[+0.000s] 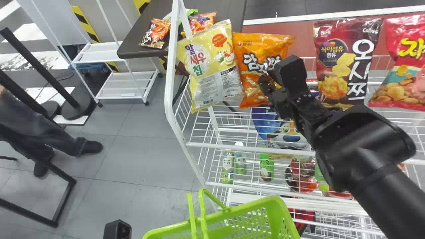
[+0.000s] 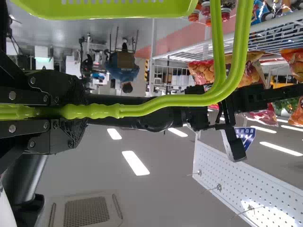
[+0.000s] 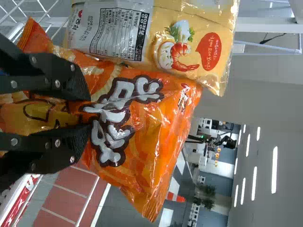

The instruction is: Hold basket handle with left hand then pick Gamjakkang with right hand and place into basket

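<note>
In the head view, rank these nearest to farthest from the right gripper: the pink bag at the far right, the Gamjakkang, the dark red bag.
1. Gamjakkang: right at the right gripper.
2. Dark red bag: to the gripper's right.
3. Pink bag: farther right, beyond the dark red one.

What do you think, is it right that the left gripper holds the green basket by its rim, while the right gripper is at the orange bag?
Not quite: the left wrist view shows the left gripper holding the green basket by its handle, not its rim. The right gripper is indeed at the orange bag.
</note>
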Tool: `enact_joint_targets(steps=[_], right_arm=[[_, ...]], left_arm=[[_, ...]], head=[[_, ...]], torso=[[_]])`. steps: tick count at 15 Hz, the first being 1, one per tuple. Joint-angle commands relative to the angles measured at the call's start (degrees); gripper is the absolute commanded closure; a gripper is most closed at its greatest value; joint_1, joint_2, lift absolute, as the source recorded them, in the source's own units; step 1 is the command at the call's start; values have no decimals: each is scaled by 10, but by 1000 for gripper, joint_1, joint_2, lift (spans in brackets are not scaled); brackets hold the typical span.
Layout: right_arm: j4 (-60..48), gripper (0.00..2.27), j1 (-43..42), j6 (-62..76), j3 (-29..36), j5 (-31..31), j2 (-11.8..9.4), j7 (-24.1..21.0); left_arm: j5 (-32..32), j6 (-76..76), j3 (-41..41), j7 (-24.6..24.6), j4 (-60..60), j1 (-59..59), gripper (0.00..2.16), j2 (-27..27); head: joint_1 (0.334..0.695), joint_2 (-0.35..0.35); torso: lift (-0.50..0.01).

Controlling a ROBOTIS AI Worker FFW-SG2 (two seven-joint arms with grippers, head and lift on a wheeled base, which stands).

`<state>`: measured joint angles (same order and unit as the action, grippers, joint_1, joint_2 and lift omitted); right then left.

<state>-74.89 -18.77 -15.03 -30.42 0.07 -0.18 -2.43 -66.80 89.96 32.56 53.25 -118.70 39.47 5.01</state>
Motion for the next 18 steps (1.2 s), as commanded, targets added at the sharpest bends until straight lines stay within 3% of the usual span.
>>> enact_joint_targets(steps=[1,6,11,18], right_arm=[[-35,2243,19,-22,1,22,2,-8],[-162,2243,80,-138,3,106,2,-50],[-292,2243,141,-194,2,101,2,-42],[-513,2243,205,-508,-4,67,2,0]], left_arm=[[0,1,1,0,1,-1,2145,0],[0,1,1,-2,2,-1,2145,-1],[0,1,0,-3,1,-2,2145,-1],[1,1,-4,-6,2,-5,2145,-1]], head=[[695,258],[695,250],[695,237],[695,273]], torso=[[-18],[-18],[-18],[-18]])
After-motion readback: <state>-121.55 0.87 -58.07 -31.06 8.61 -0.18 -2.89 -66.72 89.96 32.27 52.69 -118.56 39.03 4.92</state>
